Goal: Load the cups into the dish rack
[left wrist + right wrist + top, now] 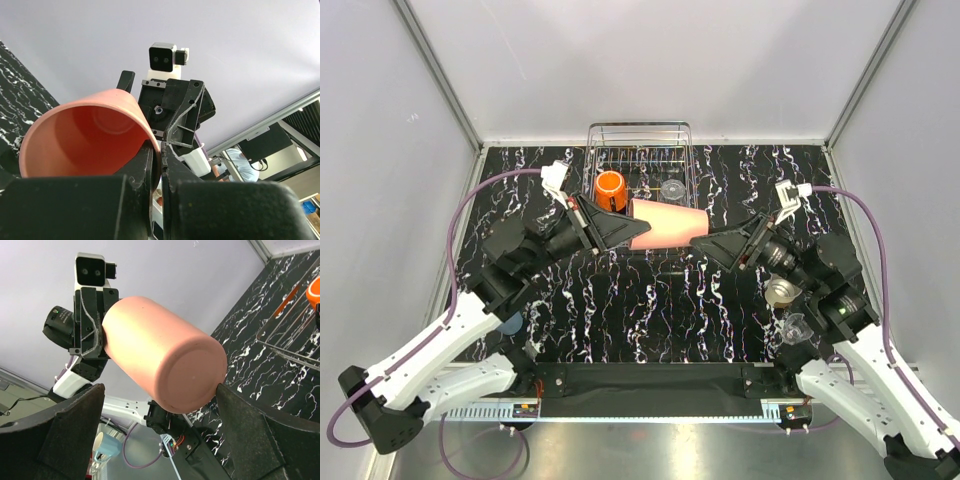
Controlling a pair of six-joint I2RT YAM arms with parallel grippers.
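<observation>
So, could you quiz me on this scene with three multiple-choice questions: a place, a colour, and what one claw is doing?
1. Where is the orange mug? A in the dish rack; B on the table; C in a gripper.
2. What colour is the tumbler between the arms? A blue; B salmon pink; C green.
3. How is the right gripper? A shut on the tumbler; B open around its base; C out of view.
Answers: 1 A, it sits inside the wire bars; 2 B, pink in every view; 3 B, its jaws stand wide apart, while the left gripper pinches the rim.
</observation>
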